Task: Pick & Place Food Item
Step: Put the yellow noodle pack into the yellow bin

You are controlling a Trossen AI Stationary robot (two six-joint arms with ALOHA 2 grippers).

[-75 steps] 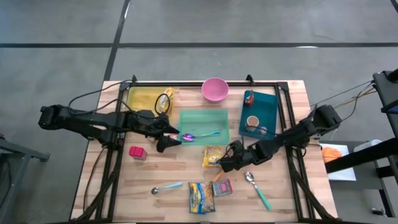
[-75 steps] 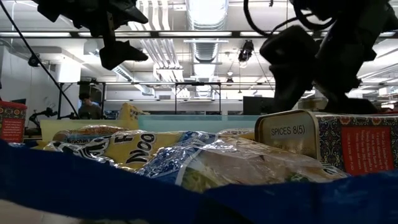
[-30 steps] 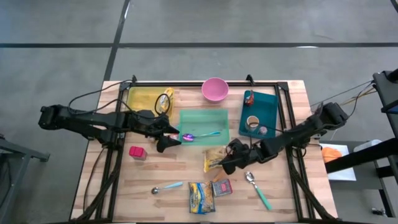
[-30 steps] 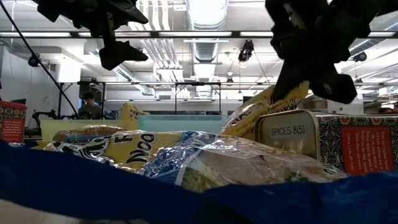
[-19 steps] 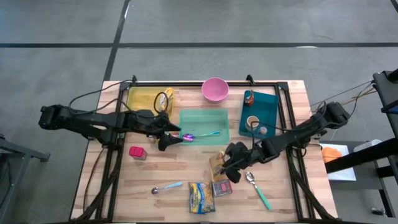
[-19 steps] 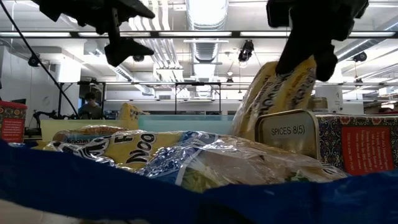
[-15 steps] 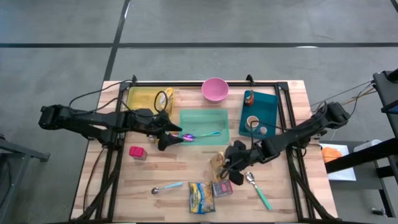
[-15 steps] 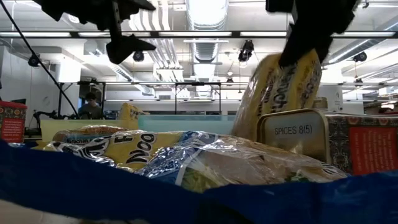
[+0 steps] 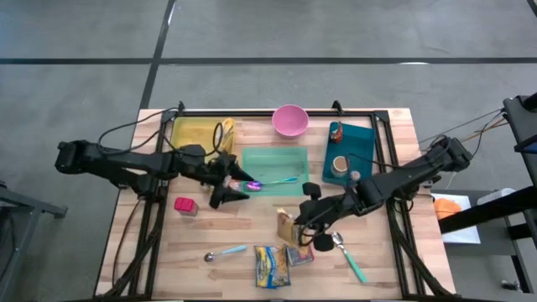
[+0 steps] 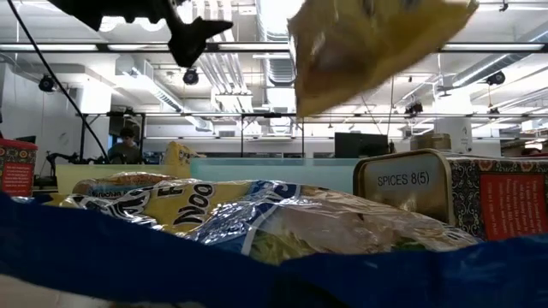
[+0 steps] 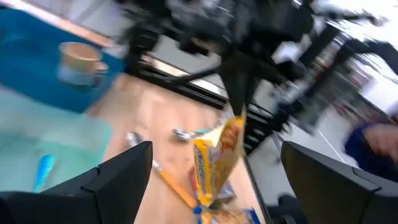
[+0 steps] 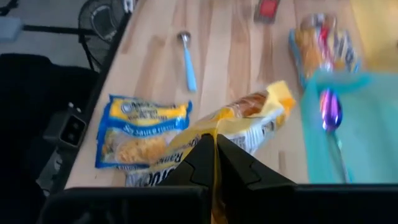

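A yellow snack packet (image 9: 287, 227) hangs in the air over the table's middle, also seen in the left wrist view (image 11: 217, 158) and high in the low view (image 10: 377, 43). My right gripper (image 9: 307, 220) is shut on it. My left gripper (image 9: 228, 191) stands open at the left edge of the green tray (image 9: 277, 159), with nothing between its fingers. A purple spoon (image 9: 254, 185) lies in that tray. My right gripper pinches the packet's upper end (image 12: 214, 144) between its two shut fingers, a flat sealed edge. The fingers slant down onto it from the table's right side (image 11: 238, 99). The packet hangs below the fingers, tilted, clear of the table.
On the near table lie a noodle packet (image 9: 270, 267), a spice tin (image 9: 299, 253), a blue-handled scoop (image 9: 225, 252) and a teal-handled spoon (image 9: 348, 256). A red item (image 9: 185, 205) sits at the left. A yellow tray (image 9: 197, 134), pink bowl (image 9: 290, 120) and teal tray (image 9: 348, 151) line the far side.
My right gripper has risen while rolling its wrist, after closing. The yellow packet, which lay on the table beside the spice tin, has stood up on end and been lifted clear, and hangs from the fingers. My left gripper has tipped upward a little.
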